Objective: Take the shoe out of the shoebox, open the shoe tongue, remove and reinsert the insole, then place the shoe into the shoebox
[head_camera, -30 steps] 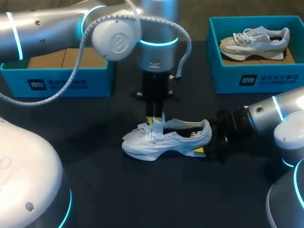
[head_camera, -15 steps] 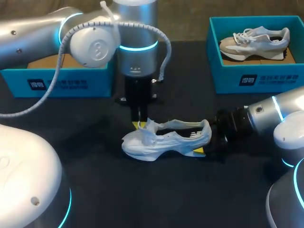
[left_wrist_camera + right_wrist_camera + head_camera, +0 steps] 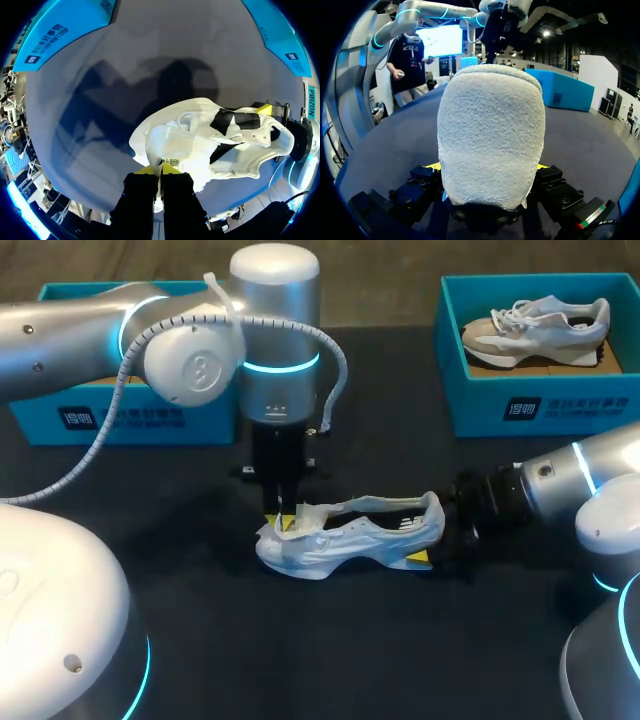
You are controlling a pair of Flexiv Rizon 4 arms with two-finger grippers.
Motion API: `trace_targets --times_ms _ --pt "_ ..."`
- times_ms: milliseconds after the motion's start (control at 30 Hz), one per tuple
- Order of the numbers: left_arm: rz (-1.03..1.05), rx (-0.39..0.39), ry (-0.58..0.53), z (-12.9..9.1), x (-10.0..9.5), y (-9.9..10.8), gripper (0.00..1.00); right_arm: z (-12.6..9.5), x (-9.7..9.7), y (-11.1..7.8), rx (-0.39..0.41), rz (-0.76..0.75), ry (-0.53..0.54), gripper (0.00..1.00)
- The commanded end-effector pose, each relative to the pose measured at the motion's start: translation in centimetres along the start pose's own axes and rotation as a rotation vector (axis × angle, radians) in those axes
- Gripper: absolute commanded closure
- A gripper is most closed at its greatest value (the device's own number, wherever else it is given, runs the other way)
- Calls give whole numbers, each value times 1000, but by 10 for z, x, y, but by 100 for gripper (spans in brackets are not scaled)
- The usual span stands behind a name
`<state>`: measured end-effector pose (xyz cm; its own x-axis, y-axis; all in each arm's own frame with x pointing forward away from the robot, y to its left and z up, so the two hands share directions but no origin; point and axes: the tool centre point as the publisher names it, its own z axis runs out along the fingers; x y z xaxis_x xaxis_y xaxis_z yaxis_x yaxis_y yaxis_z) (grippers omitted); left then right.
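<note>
A white shoe [image 3: 345, 535] lies on its sole on the black table, toe to the left. My left gripper [image 3: 285, 520] comes straight down over the toe and is shut on the tongue [image 3: 300, 522], which is bent forward toward the toe. In the left wrist view the yellow tips [image 3: 161, 170] pinch the white tongue [image 3: 172, 161], and the shoe's dark opening [image 3: 235, 122] shows ahead. My right gripper [image 3: 432, 537] grips the heel from the right. The fleecy heel [image 3: 490, 135] fills the space between its fingers [image 3: 422, 175] in the right wrist view.
An open blue shoebox [image 3: 120, 410] stands at the back left, partly behind my left arm. A second blue shoebox [image 3: 530, 400] at the back right holds another pale shoe [image 3: 535, 328]. Bare black table lies in front of the shoe.
My left gripper moved left and lower with the tongue in its grip, pulling it from upright over toward the toe. The right arm and the heel stayed put.
</note>
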<state>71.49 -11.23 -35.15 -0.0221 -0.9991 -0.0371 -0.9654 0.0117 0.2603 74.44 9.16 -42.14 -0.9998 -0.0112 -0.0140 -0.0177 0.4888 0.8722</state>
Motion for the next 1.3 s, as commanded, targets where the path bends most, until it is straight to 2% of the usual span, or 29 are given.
trace_targets --times_ms 33,100,133,233,267,300,633,767,867,1100,1300 --pt "-13 -1 -14 6 -3 -1 100 2 0 -1 3 1 -2 100" --pt "-19 -3 -17 9 -5 0 100 2 0 -1 3 1 -2 100" --pt "-27 -6 -17 10 -6 0 93 2 0 -1 3 1 -2 100" --pt "-39 -12 -17 12 -10 0 56 2 0 -1 3 1 -2 100" --pt "-44 -15 -19 13 -12 1 25 2 0 -1 3 1 -2 100" --pt "-50 -18 -19 14 -13 1 0 2 0 -1 3 1 -2 100" --pt "-97 -29 -40 19 -23 -4 0 2 0 -1 3 1 -2 100" --pt "115 87 -9 0 -15 5 0 2 0 -1 3 1 -2 100" --pt "250 161 -45 -11 -9 8 0 2 0 -1 3 1 -2 100" --pt "555 271 -91 -26 -2 10 0 2 0 -1 3 1 -2 100" --pt "786 338 -138 -38 2 2 0 2 0 -1 3 1 -2 100"
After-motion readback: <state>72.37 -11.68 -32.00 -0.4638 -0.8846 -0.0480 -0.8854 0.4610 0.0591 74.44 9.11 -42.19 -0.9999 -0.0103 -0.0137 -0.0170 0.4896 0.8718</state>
